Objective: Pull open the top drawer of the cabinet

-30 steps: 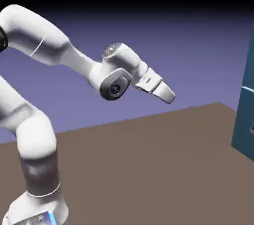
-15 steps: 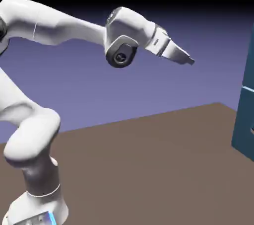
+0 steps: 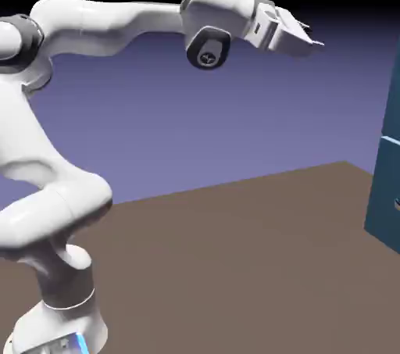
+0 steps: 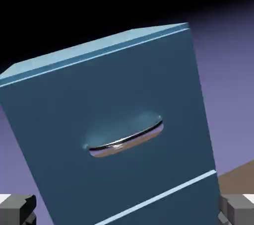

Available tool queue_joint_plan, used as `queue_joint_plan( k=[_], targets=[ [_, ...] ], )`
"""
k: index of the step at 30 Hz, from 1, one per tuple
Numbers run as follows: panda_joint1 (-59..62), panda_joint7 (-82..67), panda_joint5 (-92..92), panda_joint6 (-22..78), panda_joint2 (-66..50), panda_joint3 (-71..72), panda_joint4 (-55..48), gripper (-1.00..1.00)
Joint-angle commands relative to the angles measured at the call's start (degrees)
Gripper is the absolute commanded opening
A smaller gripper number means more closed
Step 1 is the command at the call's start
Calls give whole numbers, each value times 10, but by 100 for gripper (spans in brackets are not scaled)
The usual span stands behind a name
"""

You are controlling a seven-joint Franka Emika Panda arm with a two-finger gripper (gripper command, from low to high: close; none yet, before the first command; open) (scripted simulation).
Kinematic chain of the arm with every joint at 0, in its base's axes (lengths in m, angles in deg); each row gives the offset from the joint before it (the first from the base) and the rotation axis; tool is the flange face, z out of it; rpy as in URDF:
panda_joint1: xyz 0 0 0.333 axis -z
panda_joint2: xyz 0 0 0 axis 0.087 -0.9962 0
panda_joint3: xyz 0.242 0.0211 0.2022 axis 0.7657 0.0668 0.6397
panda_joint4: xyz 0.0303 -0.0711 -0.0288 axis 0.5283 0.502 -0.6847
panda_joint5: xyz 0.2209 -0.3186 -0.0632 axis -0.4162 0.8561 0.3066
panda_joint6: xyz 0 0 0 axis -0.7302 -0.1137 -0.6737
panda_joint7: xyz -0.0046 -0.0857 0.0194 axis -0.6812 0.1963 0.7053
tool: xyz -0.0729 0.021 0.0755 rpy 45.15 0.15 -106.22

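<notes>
The teal-blue cabinet (image 3: 387, 180) shows only as a strip at the exterior view's right edge, with a pale-cyan seam across it. High above the table and well left of it, my gripper (image 3: 312, 38) points toward the cabinet, open and holding nothing. In the hand view the cabinet (image 4: 44, 119) fills the middle, tilted. The top drawer (image 4: 163, 80) faces me, with a curved metal handle (image 4: 126, 142) in a shallow recess and a pale seam below it. My grey fingertips (image 4: 17, 208) sit far apart in the bottom corners, and the handle is still some way off.
The brown table (image 3: 234, 251) stretches from the robot's base (image 3: 58, 329) to the foot of the cabinet. A blue-violet backdrop lies behind everything.
The arm has swung upward and to the right, lifting the gripper from mid height to near the top of the view, closer to the cabinet. The fingers have spread wider.
</notes>
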Motion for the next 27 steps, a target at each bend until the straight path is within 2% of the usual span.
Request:
queue_joint_plan(
  k=[1,27],
  targets=[
    [21,-3,-19,1,1,18,-13,0],
    [561,-76,-507,39,40,484,-349,0]
  ],
)
